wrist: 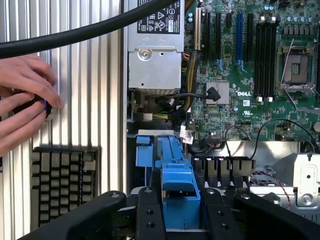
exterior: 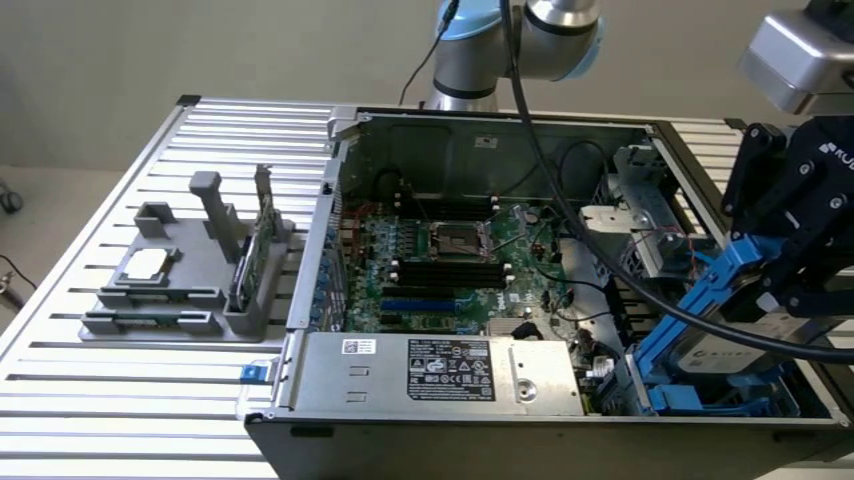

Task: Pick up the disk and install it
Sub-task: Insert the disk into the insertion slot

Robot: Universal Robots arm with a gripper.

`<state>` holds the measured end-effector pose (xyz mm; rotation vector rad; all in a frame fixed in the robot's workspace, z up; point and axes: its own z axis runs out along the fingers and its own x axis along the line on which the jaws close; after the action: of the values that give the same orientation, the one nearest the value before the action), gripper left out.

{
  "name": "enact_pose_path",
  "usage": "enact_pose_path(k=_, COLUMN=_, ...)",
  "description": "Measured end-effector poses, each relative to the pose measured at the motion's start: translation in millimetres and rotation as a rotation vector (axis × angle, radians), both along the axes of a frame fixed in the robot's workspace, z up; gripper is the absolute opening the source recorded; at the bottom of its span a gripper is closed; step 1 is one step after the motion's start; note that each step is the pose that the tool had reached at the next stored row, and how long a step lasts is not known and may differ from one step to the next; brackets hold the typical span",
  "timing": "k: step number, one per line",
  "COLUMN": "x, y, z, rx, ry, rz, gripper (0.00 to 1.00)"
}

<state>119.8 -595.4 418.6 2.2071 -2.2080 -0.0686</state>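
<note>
Between the fingers of the gripper sits the blue carrier of the disk; the fingers are closed against it. Directly below the gripper, the disk hangs tilted over a corner of the open computer case, beside the motherboard. The case rests on a slatted aluminium table. Well apart from the gripper, a grey fixture stands on the same slats. Far beyond the gripper, a plain beige wall backs the table. Near the case, a person's hand lies over the slats beside a black keyboard.
</note>
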Motion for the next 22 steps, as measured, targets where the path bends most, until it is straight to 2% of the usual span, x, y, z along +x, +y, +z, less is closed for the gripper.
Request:
enact_pose_path(k=13, x=-0.5, y=4.8, z=-9.2, rx=0.0001, ry=-0.0018, rz=0.000, gripper=0.33)
enact_pose_path(k=22, x=-0.9, y=5.7, z=-21.0, rx=0.0003, ry=-0.0019, rz=0.000, gripper=0.33)
